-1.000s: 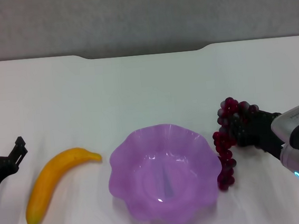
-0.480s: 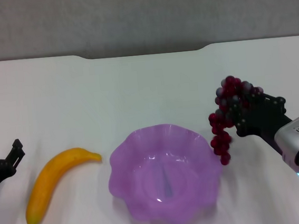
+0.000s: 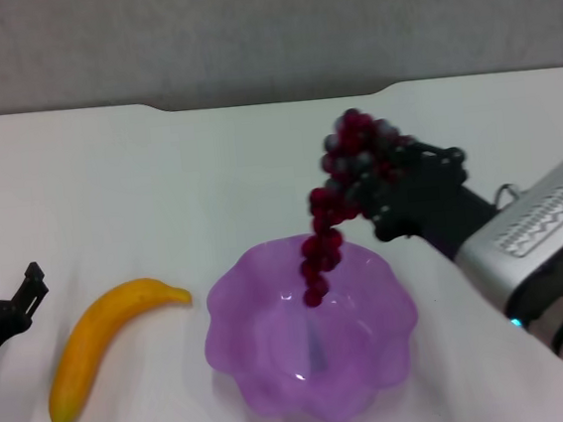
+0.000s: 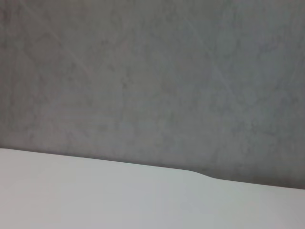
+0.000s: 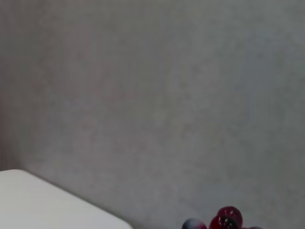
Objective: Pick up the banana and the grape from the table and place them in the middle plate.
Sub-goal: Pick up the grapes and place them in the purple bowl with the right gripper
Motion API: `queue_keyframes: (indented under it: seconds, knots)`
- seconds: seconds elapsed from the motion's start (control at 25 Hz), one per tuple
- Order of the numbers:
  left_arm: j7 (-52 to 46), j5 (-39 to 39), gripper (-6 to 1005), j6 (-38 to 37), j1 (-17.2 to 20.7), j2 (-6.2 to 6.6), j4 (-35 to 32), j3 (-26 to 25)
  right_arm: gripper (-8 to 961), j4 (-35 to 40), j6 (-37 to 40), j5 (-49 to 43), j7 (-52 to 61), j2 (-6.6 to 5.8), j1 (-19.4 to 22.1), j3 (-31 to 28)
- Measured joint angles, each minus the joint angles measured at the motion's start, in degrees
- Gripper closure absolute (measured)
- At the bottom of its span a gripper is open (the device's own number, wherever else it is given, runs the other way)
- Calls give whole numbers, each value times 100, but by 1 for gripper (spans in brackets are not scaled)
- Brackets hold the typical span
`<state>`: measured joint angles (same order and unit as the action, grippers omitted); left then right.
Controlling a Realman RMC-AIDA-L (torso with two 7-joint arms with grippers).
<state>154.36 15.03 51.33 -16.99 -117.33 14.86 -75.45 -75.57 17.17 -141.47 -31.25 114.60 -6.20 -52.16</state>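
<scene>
The grape (image 3: 344, 185), a long dark red bunch, hangs in the air from my right gripper (image 3: 387, 183), which is shut on its upper end. Its lower tip dangles over the far part of the middle plate (image 3: 277, 371), a translucent purple dish with a wavy rim. A few grapes (image 5: 224, 222) peek into the right wrist view. The banana (image 3: 99, 340) lies on the table (image 3: 209, 178) left of the plate. My left gripper (image 3: 6, 297) stands open at the left edge, just left of the banana and apart from it.
A grey wall (image 3: 264, 28) runs behind the table's notched far edge. The left wrist view shows only that wall (image 4: 152, 71) and a strip of the tabletop (image 4: 95, 195).
My right gripper has lifted the grape bunch off the table and carried it up and leftward until it hangs over the plate. The left gripper and the banana have stayed put.
</scene>
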Motion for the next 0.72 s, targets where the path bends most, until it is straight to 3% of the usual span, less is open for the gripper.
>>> queue_keyframes:
  seconds: [0.52,0.72]
  knots:
    - [-11,0,200,-9,-48,0,47,13,679,1167,-18,32,643,45,-1152,773]
    - [-6,0,200,-9,-69,0,45,13,681,1462,147,16,789,45,-1267,1011]
